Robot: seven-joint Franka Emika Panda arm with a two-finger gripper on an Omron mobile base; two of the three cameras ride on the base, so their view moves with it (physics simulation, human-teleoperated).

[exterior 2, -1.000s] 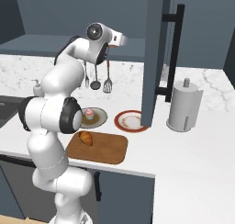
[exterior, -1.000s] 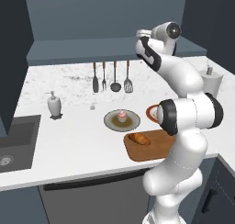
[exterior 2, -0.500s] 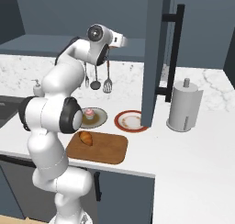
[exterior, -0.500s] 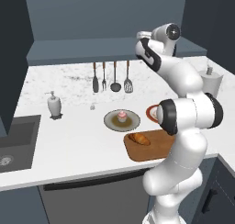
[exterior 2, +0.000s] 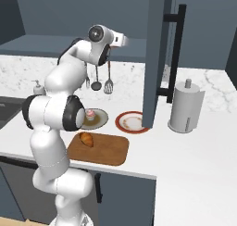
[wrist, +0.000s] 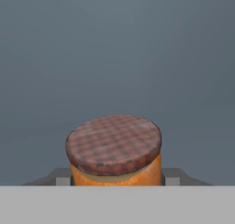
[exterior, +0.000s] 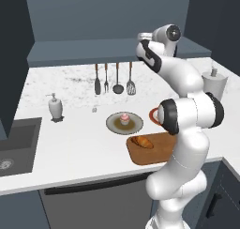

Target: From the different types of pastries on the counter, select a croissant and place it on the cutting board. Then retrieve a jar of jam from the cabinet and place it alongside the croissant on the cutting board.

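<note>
A simulated kitchen with dark blue-grey walls and a white speckled marble-look counter (exterior: 70,139). High at the cabinet (exterior 2: 159,58), the gripper (wrist: 116,181) sits closed on the jar of jam (wrist: 114,152), a finger tip (wrist: 170,178) pressed against each side. The jar is a short orange-brown cylinder topped by a round, reddish lid with a woven check pattern, seen against a plain grey cabinet wall.

Below, the white arm bends up from the base. On the counter lies a brown wooden cutting board (exterior 2: 109,151) with rounded corners; the small golden-brown croissant (exterior 2: 86,139), oblong with tapered ends, rests on its left part. Just behind the board, a pink-frosted cupcake (exterior: 124,118) stands on a round dark plate (exterior: 114,125). A red-rimmed plate (exterior 2: 132,122) sits beside it, and a white paper-towel roll (exterior 2: 185,107) stands farther right.
</note>
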